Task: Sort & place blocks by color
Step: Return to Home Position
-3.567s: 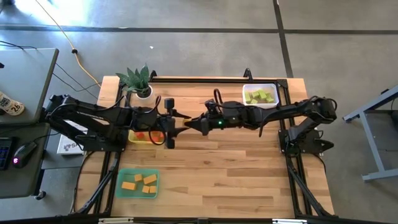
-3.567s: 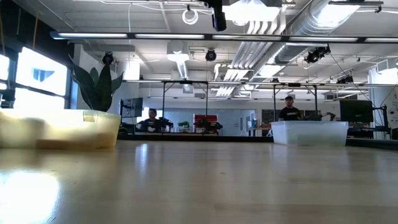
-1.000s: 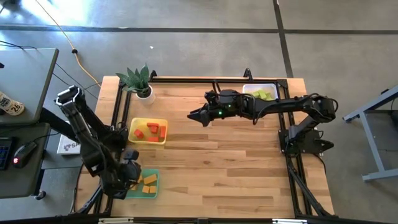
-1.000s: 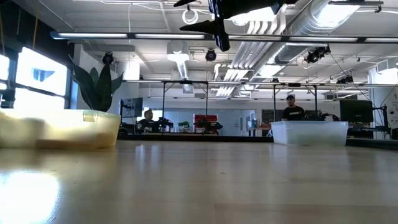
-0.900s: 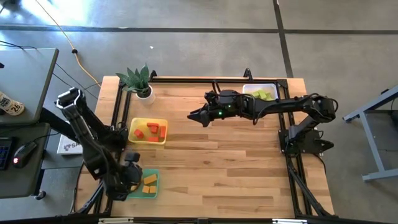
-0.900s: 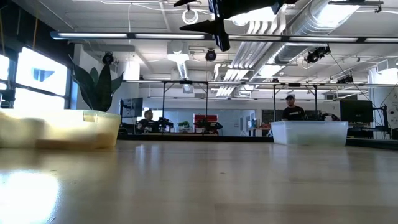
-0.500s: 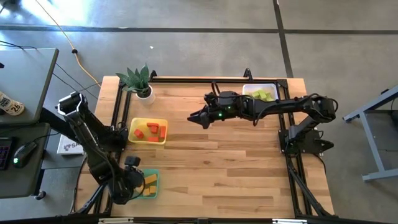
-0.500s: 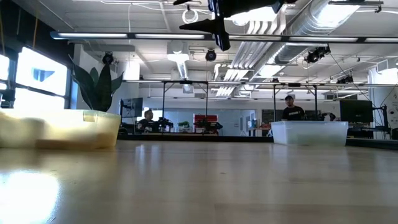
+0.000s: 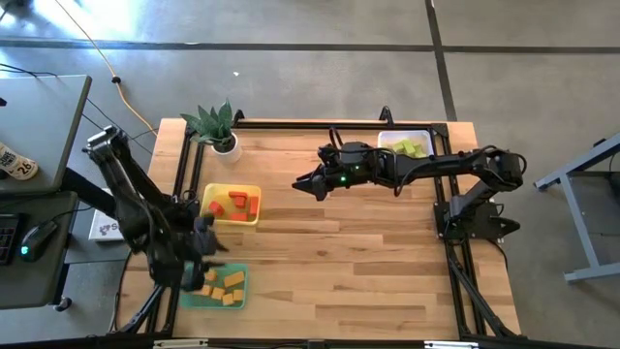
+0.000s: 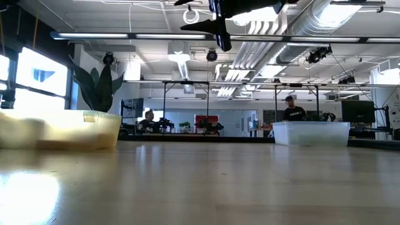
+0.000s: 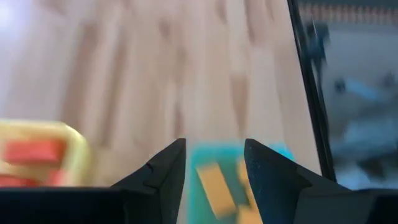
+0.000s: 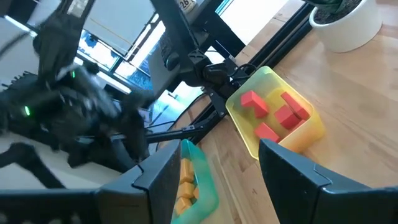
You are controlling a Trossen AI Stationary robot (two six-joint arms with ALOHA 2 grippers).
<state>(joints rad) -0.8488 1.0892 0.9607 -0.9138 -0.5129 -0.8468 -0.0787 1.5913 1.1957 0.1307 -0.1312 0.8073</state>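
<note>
**Blocks sorted in three trays, both grippers empty**

Small orange blocks [image 9: 225, 284] lie in the shallow green plastic tray [image 9: 232, 304] at the left edge of the light wooden table [image 9: 339, 252], toward the bottom of the high view. Small red blocks [image 9: 237, 204] sit in the yellow plastic tray [image 9: 254, 190], just beyond the green one. Light green blocks [image 9: 409, 147] sit in the clear plastic tray [image 9: 427, 136] at the far right corner, well apart from the other two. No block lies on bare wood.

The left gripper [image 9: 208, 257] hangs over the green tray's left edge. In its wrist view the fingers [image 11: 168, 165] stand apart with nothing between them. The right gripper [image 9: 298, 182] is held high over the table's middle and points toward the yellow tray. Its fingers [image 12: 165, 171] are about half open and grip nothing.

A white-potted green plant [image 9: 215, 126] stands at the far left corner.
</note>
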